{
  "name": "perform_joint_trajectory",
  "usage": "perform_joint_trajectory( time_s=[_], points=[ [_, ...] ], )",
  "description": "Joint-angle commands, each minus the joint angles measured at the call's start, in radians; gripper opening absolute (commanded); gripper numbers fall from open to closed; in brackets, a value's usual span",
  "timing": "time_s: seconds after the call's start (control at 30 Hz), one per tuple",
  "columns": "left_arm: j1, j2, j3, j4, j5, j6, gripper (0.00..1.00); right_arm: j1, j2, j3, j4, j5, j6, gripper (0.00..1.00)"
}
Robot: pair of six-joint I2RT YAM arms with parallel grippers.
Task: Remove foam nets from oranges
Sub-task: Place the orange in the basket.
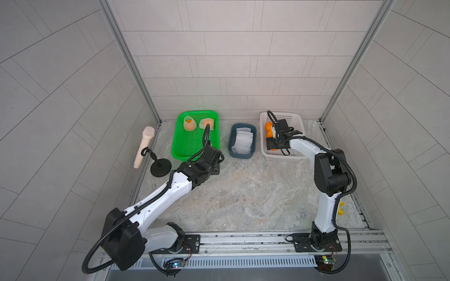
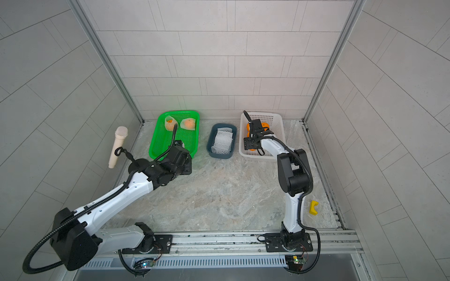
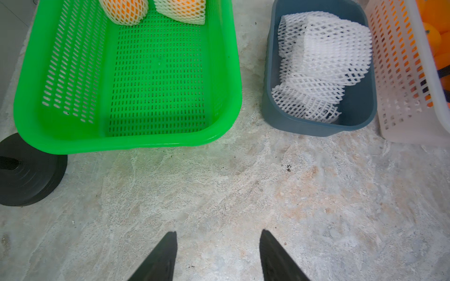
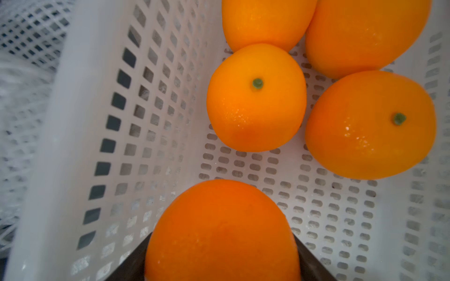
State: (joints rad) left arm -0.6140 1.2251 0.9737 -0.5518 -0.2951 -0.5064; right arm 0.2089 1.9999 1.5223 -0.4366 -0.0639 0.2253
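Note:
Two oranges in white foam nets (image 1: 190,125) (image 1: 207,123) lie at the far end of the green tray (image 1: 175,146); the left wrist view shows them too (image 3: 124,11) (image 3: 181,9). Several empty foam nets (image 1: 242,141) (image 3: 321,65) are piled in the blue bin (image 3: 267,97). Bare oranges (image 4: 255,102) (image 4: 370,126) sit in the white basket (image 4: 73,121). My right gripper (image 4: 222,239) is low inside that basket, shut on a bare orange (image 4: 221,219). My left gripper (image 3: 219,232) is open and holds nothing, over bare table just in front of the green tray.
A beige microphone (image 1: 143,146) leans on a black stand with a round base (image 1: 160,167) (image 3: 26,175) left of the green tray. A small yellow piece (image 2: 313,208) lies near the right wall. Tray, bin and basket (image 1: 295,126) line the back edge.

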Motion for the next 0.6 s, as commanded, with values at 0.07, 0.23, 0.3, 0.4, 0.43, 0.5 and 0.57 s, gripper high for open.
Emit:
perform_joint_trajectory(
  time_s=[0.07, 0.23, 0.3, 0.4, 0.43, 0.5, 0.57],
  points=[
    [-0.003, -0.030, -0.007, -0.020, -0.043, -0.029, 0.59, -0.014, 0.052, 0.065, -0.041, 0.007, 0.007, 0.76],
    [-0.003, -0.033, -0.006, -0.025, -0.045, -0.029, 0.59, -0.025, 0.094, 0.108, -0.059, -0.002, 0.009, 0.76],
    [-0.003, -0.033, -0.006, -0.027, -0.046, -0.029, 0.59, -0.028, 0.107, 0.121, -0.067, -0.007, 0.009, 0.77],
    [-0.003, -0.033, -0.006, -0.030, -0.047, -0.029, 0.59, -0.035, 0.128, 0.138, -0.075, -0.016, 0.010, 0.77],
    [-0.003, -0.033, -0.006, -0.032, -0.047, -0.029, 0.59, -0.035, 0.133, 0.142, -0.076, -0.017, 0.013, 0.78],
    [-0.003, -0.035, -0.006, -0.034, -0.047, -0.029, 0.59, -0.036, 0.140, 0.148, -0.078, -0.017, 0.012, 0.78],
    [-0.003, -0.036, -0.006, -0.033, -0.043, -0.029, 0.59, -0.038, 0.145, 0.158, -0.083, -0.018, 0.011, 0.79]
  ],
)
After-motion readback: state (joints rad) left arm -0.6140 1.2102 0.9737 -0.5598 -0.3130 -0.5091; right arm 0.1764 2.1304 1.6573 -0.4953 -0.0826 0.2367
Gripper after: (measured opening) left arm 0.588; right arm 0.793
